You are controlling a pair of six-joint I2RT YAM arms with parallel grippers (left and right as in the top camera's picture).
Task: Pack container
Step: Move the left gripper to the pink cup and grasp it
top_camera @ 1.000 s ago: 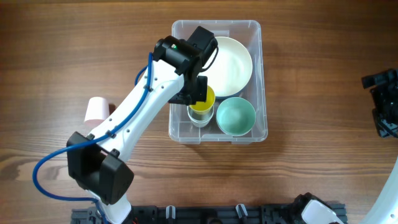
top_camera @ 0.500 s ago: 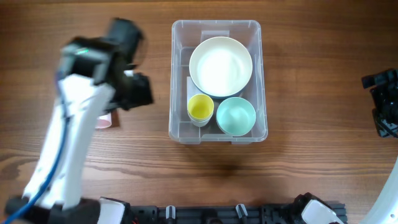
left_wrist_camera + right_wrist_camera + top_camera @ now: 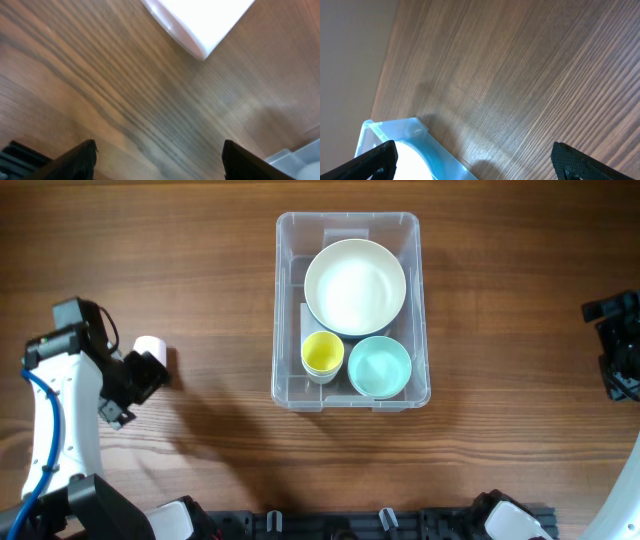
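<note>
Jaws on both the left gripper (image 3: 157, 155) and right gripper (image 3: 475, 155) are being held apart, empty. A cup (image 3: 150, 348) is lying just ahead of the left jaws, with the container (image 3: 284, 300) well off to their side. Caught off-centre, the cup could be sent rolling.

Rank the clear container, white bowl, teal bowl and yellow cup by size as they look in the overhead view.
Largest to smallest:
1. clear container
2. white bowl
3. teal bowl
4. yellow cup
The three dishes sit inside the container, so the ranking looks dependable.
</note>
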